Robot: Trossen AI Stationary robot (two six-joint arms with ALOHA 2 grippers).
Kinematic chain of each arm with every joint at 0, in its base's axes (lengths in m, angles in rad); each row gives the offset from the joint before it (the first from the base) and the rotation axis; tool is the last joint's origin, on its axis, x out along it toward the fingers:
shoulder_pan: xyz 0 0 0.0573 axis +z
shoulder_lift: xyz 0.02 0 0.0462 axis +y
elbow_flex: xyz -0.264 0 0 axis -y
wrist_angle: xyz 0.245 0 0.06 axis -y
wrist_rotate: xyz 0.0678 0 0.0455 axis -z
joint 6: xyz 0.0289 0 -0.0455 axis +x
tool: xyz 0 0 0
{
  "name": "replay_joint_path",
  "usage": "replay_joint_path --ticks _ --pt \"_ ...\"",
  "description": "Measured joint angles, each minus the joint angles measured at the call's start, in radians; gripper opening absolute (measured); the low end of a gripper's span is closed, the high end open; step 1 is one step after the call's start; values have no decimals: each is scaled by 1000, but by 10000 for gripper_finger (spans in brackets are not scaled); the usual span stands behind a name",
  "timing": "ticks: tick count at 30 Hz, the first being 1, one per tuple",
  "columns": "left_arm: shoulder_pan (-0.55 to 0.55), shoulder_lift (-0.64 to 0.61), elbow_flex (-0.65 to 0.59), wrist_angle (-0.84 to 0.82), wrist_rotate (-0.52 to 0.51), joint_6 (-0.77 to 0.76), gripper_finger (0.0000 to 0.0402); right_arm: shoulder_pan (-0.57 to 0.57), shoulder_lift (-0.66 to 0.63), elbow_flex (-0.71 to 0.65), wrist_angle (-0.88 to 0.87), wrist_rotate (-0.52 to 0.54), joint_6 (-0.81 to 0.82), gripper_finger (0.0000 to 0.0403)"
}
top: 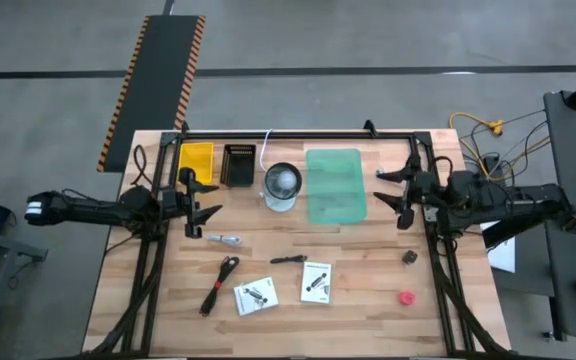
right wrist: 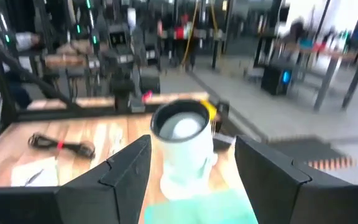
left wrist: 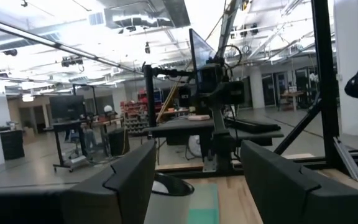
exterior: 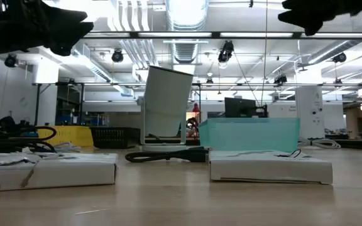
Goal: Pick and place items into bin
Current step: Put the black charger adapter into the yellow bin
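The high view shows the loose items on the near half of the wooden table. They are a bundled light grey cable, a black cable (top: pixel 219 284), two white packets (top: pixel 256 296) (top: pixel 316 282), a small bundled black cable (top: pixel 288 259), a dark piece (top: pixel 409 257) and a red knob (top: pixel 406 297). A green translucent bin (top: pixel 335 184) lies flat at the far middle. My left gripper (top: pixel 213 199) hovers open at the table's left. My right gripper (top: pixel 381 187) hovers open right of the bin. Neither holds anything.
A white lamp-like device (top: pixel 282 186) stands between the grippers, left of the green bin. A yellow tray (top: pixel 196 160) and a black tray (top: pixel 239 165) sit at the far left. A black frame rail (top: pixel 298 134) runs along the far edge. Cables lie off the table's right side.
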Motion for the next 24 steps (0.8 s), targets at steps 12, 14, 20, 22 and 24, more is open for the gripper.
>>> replay_joint_path --ticks 12,14,20,22,24 --pt "0 0 0 -1 0 3 219 0 255 326 -503 -2 235 219" --pt "0 -1 0 -1 0 3 219 0 290 379 -606 -3 288 219" --pt "0 2 0 -1 0 2 218 0 368 503 -814 -3 349 219" --pt "0 2 0 -1 0 -1 218 0 385 529 -857 -2 357 219" --pt "-1 -3 0 -1 0 -2 218 0 401 550 -902 -2 367 219"
